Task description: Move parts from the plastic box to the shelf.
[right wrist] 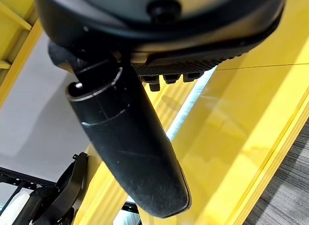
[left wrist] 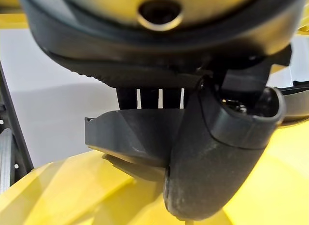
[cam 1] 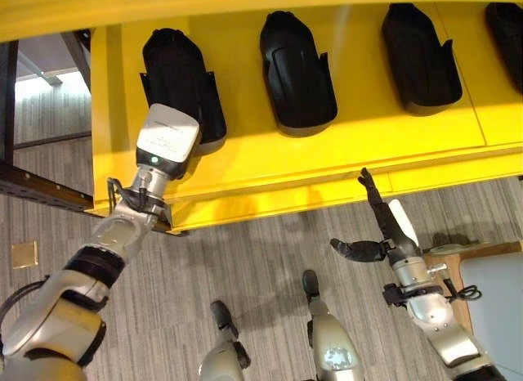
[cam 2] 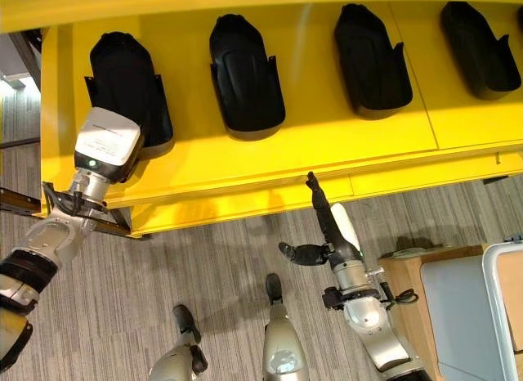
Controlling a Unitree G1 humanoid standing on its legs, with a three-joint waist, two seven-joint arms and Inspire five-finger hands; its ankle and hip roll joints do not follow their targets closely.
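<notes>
Below my right fingers lies grey striped carpet (cam 1: 245, 266), with a wooden table corner (cam 1: 458, 258) beside them.

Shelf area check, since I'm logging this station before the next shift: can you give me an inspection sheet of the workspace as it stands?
Surface: yellow shelf, glossy; striped grey carpet below.
Job's things: black parts lie in a row on the shelf; leftmost part sits under the left hand, next part and third part lie free.
Clutter: nothing seen on the shelf.
Hands: left hand on the leftmost part, thumb curled round it; right hand below the shelf edge, fingers straight, holding nothing.
Cables: black ones at both wrists.
Surroundings: dark metal rack frame at left; wooden table corner at right.
</notes>
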